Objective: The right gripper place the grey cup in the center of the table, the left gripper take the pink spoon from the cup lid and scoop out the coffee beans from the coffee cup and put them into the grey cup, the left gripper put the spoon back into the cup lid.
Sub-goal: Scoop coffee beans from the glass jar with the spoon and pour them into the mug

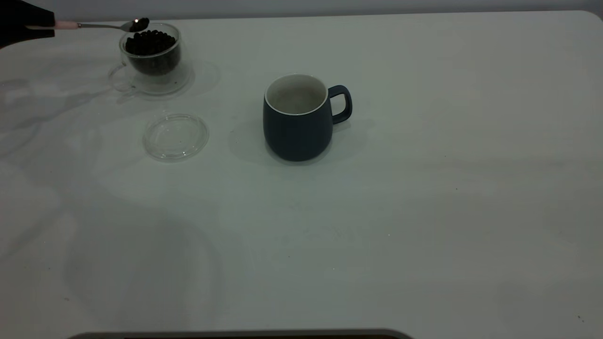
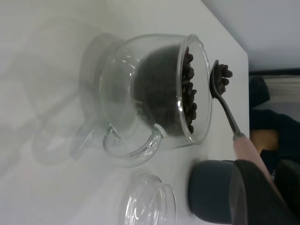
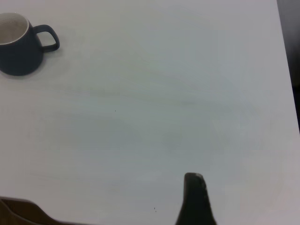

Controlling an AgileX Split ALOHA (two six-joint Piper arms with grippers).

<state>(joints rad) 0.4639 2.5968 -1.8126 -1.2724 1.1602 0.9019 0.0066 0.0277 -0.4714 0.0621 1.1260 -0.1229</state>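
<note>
Exterior view, your items left to right: left gripper, far-left edge, clenched on the pink spoon, whose bowl carries beans just above the rim of the coffee cup. Cup lid lies flat nearer you, bare. Grey cup stands upright mid-table, handle rightward. Right gripper: only one fingertip shows in its wrist view, well apart from the grey cup; it is open and empty.

Bean-laden pink spoon above coffee cup
</note>
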